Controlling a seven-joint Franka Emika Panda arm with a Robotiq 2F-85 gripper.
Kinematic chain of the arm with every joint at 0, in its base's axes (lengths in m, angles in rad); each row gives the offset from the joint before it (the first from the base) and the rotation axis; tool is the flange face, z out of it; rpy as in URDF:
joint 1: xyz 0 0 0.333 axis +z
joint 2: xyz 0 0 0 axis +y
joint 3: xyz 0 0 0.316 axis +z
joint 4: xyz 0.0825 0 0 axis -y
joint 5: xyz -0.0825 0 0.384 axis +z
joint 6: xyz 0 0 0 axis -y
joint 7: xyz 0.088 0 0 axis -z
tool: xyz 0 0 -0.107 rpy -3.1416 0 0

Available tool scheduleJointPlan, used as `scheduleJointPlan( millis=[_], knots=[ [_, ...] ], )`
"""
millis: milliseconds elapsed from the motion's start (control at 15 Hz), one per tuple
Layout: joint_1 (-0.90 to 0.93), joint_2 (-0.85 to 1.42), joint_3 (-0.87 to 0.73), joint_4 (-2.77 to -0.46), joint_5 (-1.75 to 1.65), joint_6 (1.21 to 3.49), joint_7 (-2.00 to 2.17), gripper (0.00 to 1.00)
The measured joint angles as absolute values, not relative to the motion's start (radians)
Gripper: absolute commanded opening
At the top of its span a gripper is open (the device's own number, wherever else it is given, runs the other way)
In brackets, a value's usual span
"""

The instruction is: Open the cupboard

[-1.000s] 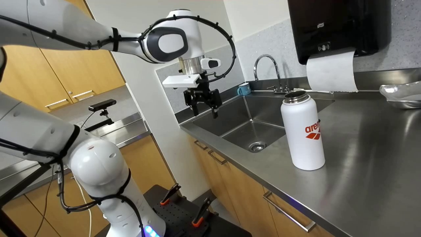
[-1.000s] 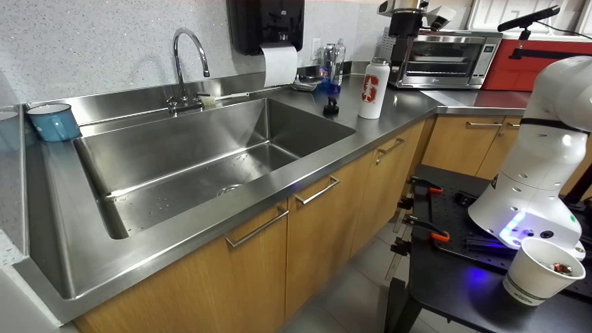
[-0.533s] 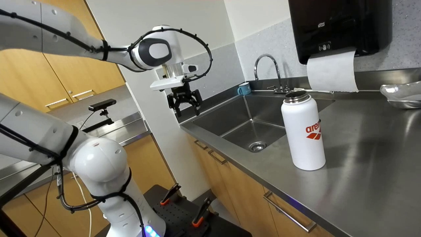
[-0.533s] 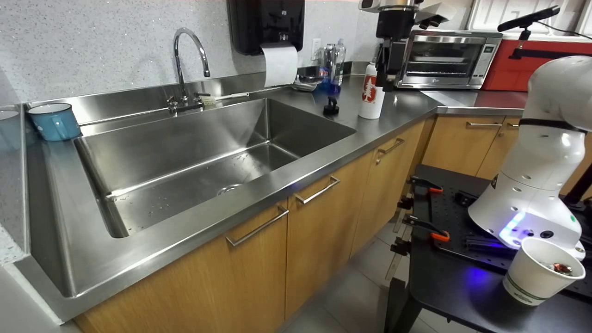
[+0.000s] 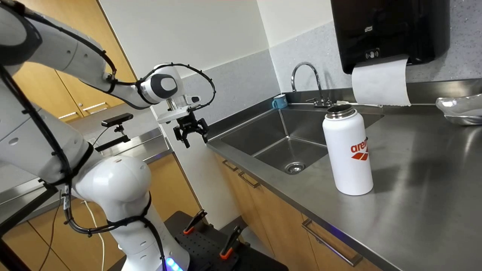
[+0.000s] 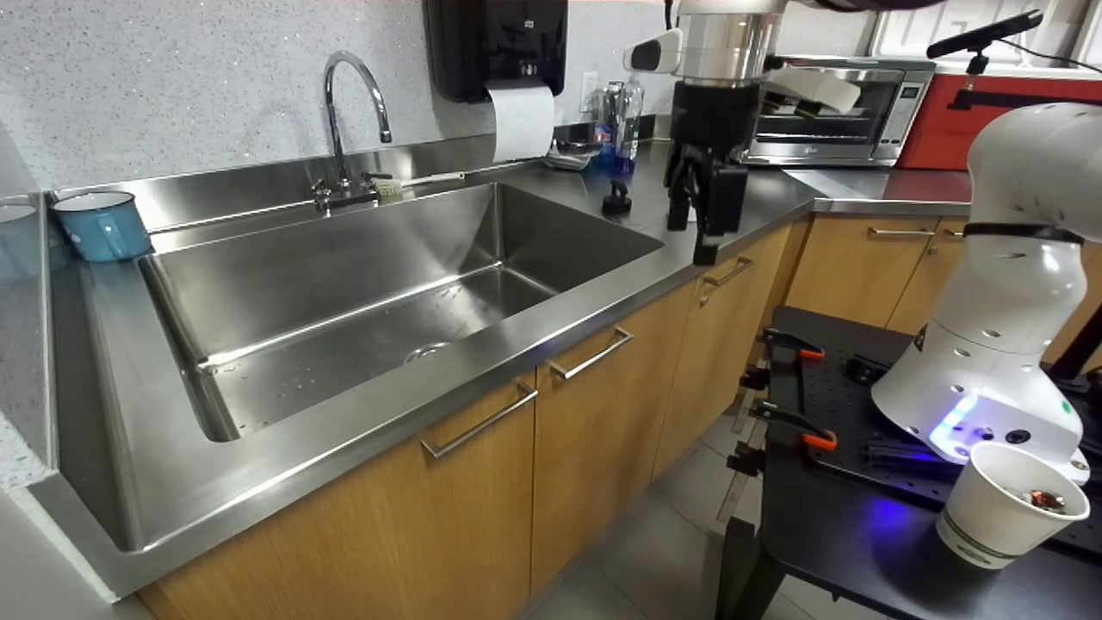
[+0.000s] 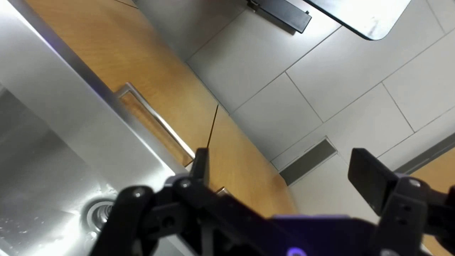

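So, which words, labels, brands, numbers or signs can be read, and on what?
"aren" in red on the white cylindrical bottle; rest curves out of view.
Hand sign on the black plastic towel dispenser; its label too small.
Unreadable: print on white paper cup, silver toaster oven.

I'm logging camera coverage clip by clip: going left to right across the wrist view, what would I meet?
Sink drain, cupboard handle, door seam, black bar, table corner, wooden panel at the right edge. The end effector spans much of the width, so it is left out.
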State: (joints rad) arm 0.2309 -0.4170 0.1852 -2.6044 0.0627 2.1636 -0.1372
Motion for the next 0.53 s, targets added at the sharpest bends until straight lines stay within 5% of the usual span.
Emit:
scheduleJointPlan(
  millis=[533],
  knots=[
    [0.285, -0.283, 0.292, -2.601, 0.055, 2.241, -0.013, 1.00]
  ],
)
